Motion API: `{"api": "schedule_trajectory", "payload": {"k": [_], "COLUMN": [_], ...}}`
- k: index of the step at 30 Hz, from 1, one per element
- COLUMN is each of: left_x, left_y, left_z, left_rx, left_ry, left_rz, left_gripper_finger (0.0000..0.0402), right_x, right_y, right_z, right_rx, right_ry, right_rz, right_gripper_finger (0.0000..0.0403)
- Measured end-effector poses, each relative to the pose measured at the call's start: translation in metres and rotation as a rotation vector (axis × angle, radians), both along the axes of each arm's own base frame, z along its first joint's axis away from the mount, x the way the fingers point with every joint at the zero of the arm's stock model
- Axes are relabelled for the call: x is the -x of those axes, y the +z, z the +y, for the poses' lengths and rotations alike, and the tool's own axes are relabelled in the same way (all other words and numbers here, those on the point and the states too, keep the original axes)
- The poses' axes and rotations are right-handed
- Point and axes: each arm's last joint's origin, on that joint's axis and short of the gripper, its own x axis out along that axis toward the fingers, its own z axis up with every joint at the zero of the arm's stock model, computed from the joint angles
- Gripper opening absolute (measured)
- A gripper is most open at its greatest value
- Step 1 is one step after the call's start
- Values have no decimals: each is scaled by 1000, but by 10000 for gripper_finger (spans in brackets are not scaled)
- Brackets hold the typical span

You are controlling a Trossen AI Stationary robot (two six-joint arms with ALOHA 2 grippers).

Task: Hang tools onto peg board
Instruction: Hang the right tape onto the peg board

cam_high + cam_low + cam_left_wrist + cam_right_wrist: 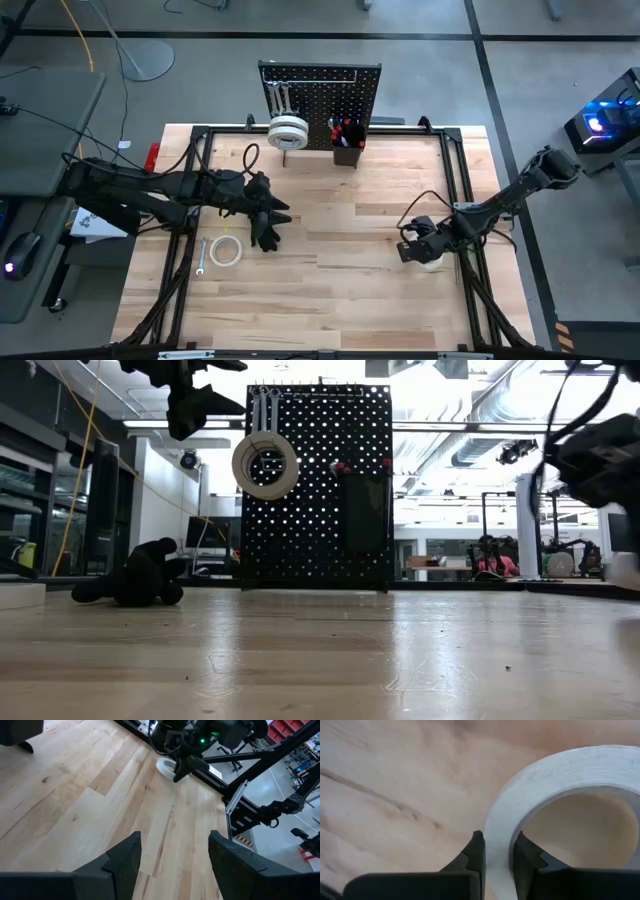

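From the overhead camera, my right end effector is down at the right side of the counter, sitting on a white tape roll near the counter's right rail. The peg board stands at the far edge, well apart from that roll and off toward the far left of it, so that's the way the roll has to travel. It already carries a hung tape roll, some wrenches and a small black bin with red-tipped stuff in it. My left end effector hovers over the left half, closer to the board than my right, with another loose tape roll and a wrench lying just beside it on the wood. Low camera: the board faces me dead centre, hung roll up on its left side, bin toward the right. There's a dark lump I can't identify on the counter at the left, and one arm hangs up top on each side. Left wrist cam: my own two fingers are spread wide with only bare wood between them, and across the counter I can see the right arm's roll. Right wrist cam: my fingers are pinching the wall of the white roll, one inside the ring and one outside. I'd guess the path to the board is open, but I'll need a free hook clear of the hung roll and the bin.
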Motion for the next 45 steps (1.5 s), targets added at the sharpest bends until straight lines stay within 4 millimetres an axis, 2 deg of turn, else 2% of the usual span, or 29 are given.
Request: {"api": "schedule_trajectory", "payload": {"k": [8,15,19,22,31,35,40,45], "left_x": [0,0,0,0,0,0,0,0], "left_y": [0,0,0,0,0,0,0,0], "left_z": [0,0,0,1,2,2,3,3], "left_rx": [-3,-4,-4,-19,-30,-31,-20,-7], "left_ry": [8,9,10,25,49,53,78,87], "left_rz": [-1,0,0,-1,-7,-8,-9,-8], "left_gripper_finger": [211,211,211,211,211,211,211,211], "right_x": [19,23,26,34,46,47,42,30], "right_y": [0,0,0,-1,-1,-4,-19,-31], "right_z": [22,33,41,45,57,61,72,84], "right_rx": [-111,-186,-156,-152,-95,-46,10,48], "right_ry": [-167,-136,34,138,245,225,209,175], "right_rz": [112,145,96,149,74,31,18,-107], "right_gripper_finger": [42,42,42,42,42,42,42,42]}}
